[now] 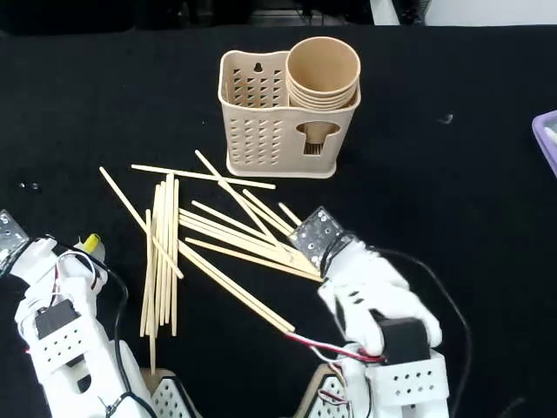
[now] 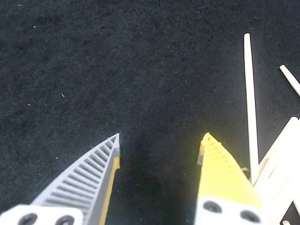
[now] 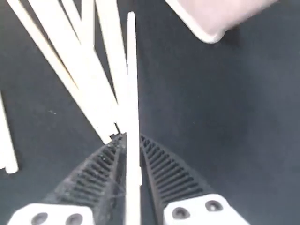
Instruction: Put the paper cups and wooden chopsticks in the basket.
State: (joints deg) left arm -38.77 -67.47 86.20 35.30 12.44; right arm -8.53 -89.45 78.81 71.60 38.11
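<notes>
A beige slotted basket (image 1: pixel 270 131) stands at the back of the black table, with a stack of paper cups (image 1: pixel 323 70) in its right compartment. Several wooden chopsticks (image 1: pixel 222 235) lie scattered in front of it. My right gripper (image 1: pixel 312 246) sits at the right end of the pile. In the right wrist view it (image 3: pixel 132 139) is shut on one chopstick (image 3: pixel 131 79) that points toward the basket's corner (image 3: pixel 211 21). My left gripper (image 1: pixel 50 240) rests at the near left, open (image 2: pixel 161 138) over bare cloth, with chopsticks (image 2: pixel 251 103) just beside its yellow finger (image 2: pixel 220 173).
A purple container (image 1: pixel 546 138) pokes in at the right edge of the table. Black cloth (image 1: pixel 452 192) lies bare to the right of the basket and along the far left.
</notes>
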